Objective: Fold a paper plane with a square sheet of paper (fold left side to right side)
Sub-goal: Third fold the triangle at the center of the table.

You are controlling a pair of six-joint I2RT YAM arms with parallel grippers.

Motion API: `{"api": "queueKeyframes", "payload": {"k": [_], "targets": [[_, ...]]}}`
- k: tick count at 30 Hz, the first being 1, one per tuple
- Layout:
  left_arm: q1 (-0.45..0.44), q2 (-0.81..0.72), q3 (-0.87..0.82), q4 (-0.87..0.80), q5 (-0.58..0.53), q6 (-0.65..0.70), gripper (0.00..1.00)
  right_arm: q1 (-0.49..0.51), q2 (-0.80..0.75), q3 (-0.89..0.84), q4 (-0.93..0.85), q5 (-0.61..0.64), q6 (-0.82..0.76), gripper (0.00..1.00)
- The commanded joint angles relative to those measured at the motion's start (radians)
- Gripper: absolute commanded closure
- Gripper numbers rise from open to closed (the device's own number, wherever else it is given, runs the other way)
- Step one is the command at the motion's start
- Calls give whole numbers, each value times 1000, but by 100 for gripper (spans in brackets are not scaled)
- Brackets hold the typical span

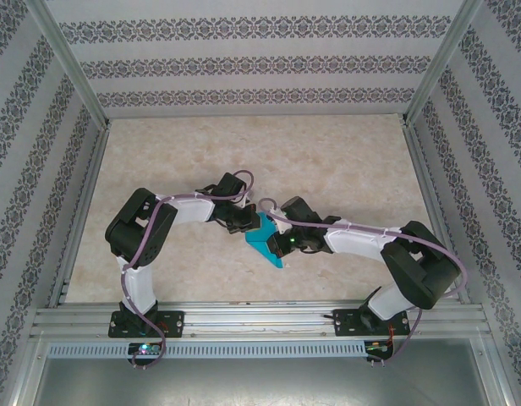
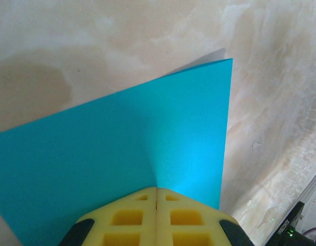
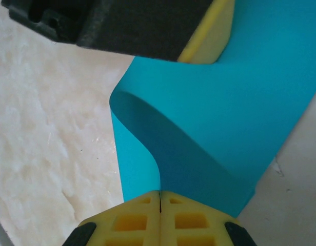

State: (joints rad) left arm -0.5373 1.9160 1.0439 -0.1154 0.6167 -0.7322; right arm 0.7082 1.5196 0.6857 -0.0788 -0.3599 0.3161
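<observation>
Both arms bend at the elbow and reach inward, meeting near the middle of the beige marbled table (image 1: 345,161). The left gripper (image 2: 156,191) presses its yellow, waffle-moulded pads together on an edge of the square sheet of paper (image 2: 122,143). The right gripper (image 3: 160,195) pinches it likewise. The matte teal sheet curls smoothly between them.
</observation>
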Motion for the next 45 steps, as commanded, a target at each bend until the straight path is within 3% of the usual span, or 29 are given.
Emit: {"api": "queueKeyframes", "payload": {"k": [1,45], "targets": [[-21,40,-10,-44,-21,28,96,-12,13,25,-16,43,12,100],[-23,48,-14,-37,-23,22,97,-23,76,57,-33,93,3,100]]}}
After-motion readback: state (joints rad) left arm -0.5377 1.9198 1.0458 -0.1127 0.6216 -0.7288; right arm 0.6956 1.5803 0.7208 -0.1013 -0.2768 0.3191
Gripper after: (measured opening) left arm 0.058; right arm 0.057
